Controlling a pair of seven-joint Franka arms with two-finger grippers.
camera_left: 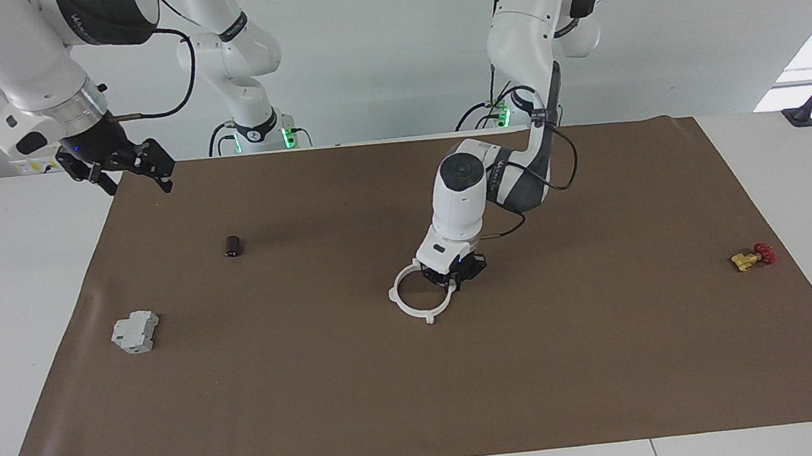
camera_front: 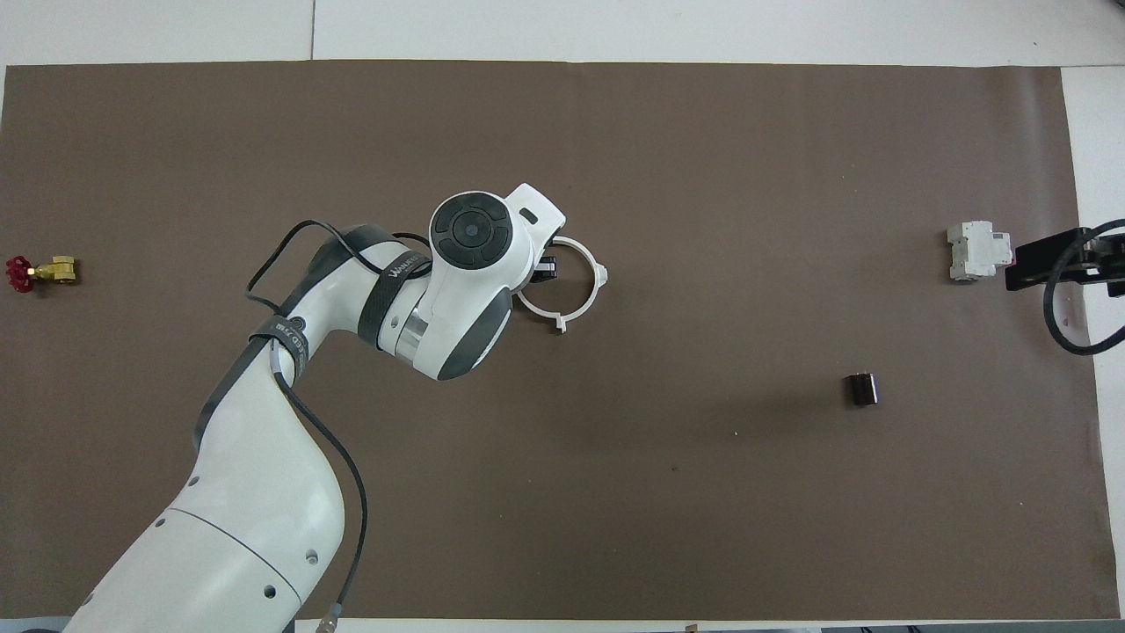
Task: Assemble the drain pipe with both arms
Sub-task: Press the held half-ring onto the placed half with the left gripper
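Observation:
The drain pipe (camera_left: 429,319) (camera_front: 601,275) lies on the brown mat near the table's middle as one white ring with tabs around its rim. My left gripper (camera_left: 459,276) (camera_front: 545,270) is down at the ring's rim, on the side toward the left arm's end, and the white wrist hides most of it from above. Whether it grips the rim does not show. My right gripper (camera_left: 137,174) (camera_front: 1037,266) hangs open and empty in the air over the mat's edge at the right arm's end.
A grey boxy block (camera_left: 135,332) (camera_front: 976,251) sits on the mat (camera_left: 537,378) toward the right arm's end. A small dark cylinder (camera_left: 232,245) (camera_front: 862,389) stands nearer to the robots than the block. A yellow-and-red valve (camera_left: 752,257) (camera_front: 39,272) lies at the left arm's end.

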